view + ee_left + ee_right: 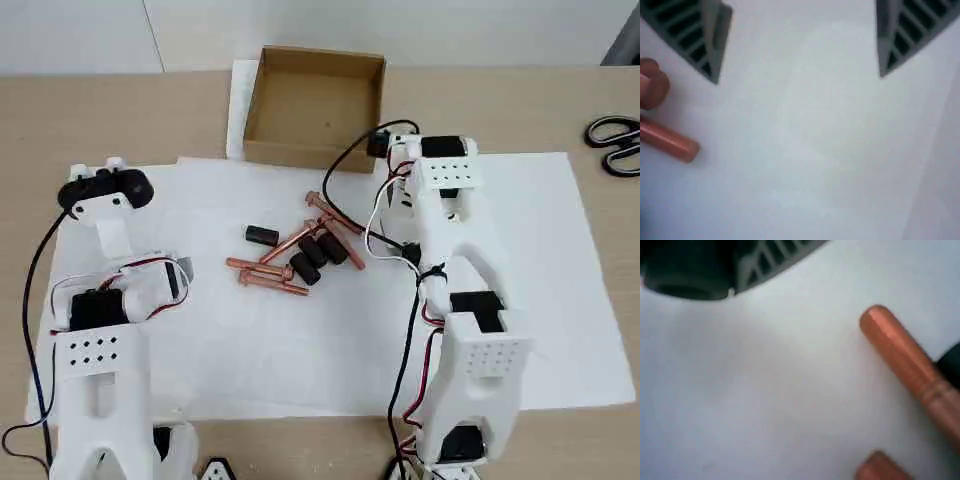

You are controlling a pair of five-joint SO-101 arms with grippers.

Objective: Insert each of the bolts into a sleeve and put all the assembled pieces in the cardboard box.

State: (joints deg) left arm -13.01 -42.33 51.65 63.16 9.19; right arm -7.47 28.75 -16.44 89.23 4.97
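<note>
Several copper bolts (pixel 290 243) and black sleeves (pixel 313 250) lie in a loose pile mid-table on white paper; one sleeve (pixel 262 236) lies apart. The cardboard box (pixel 262 100) stands behind them with nothing visible inside. My left gripper (pixel 180 278) sits low, just left of the pile. In its wrist view the left gripper (pixel 799 77) is open over bare paper, with a bolt tip (pixel 670 142) beside it. My right gripper (pixel 392 200) is at the pile's right end. Its wrist view shows a bolt (pixel 905 352) close by, one ribbed finger (pixel 775 257) and a dark rounded shape (pixel 685 275).
The white paper sheet (pixel 300 350) covers most of the wooden table. Scissors (pixel 615 143) lie at the far right edge. Black and red cables (pixel 355 160) loop from the right arm across the paper near the box.
</note>
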